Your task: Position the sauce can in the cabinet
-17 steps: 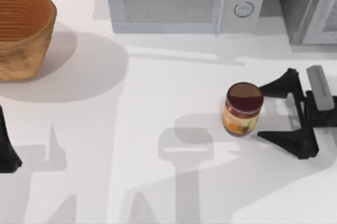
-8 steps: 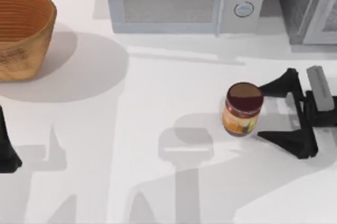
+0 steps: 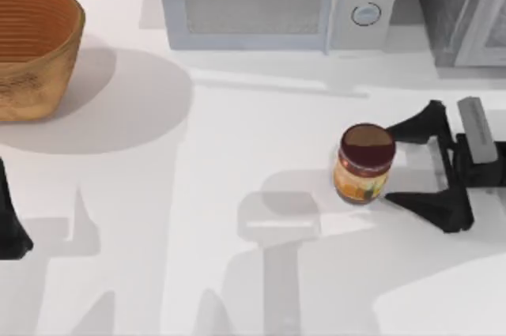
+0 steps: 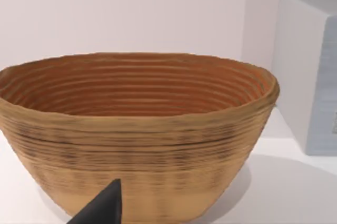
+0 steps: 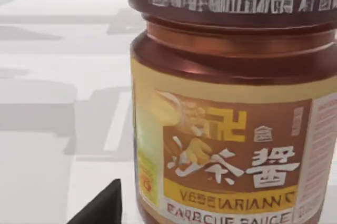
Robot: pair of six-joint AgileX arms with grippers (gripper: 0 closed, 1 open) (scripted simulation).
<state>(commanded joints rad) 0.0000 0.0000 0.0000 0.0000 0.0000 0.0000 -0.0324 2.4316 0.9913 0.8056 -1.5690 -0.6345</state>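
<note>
My right end effector (image 3: 389,164) sat wide open at the sauce can (image 3: 364,164), its finger tips reaching only to the can's right edge, and it held nothing. The can stood upright on the worktop (image 3: 237,154), in front of the microwave (image 3: 273,0), below its two knobs. From the wrist the label loomed close, so I judged the can was nearly between my fingers, though I couldn't tell whether either one touched it.

To do this well, I'd have pushed in until the can's body sat centred between the fingers, closed squarely below the lid, then lifted straight up before swinging toward the cabinet (image 3: 462,8), which stood behind the can and to its right.

My left end effector (image 3: 9,229) was parked far to the can's left, facing the basket (image 3: 35,47).

The count: one can, one cabinet, one microwave, one basket.
</note>
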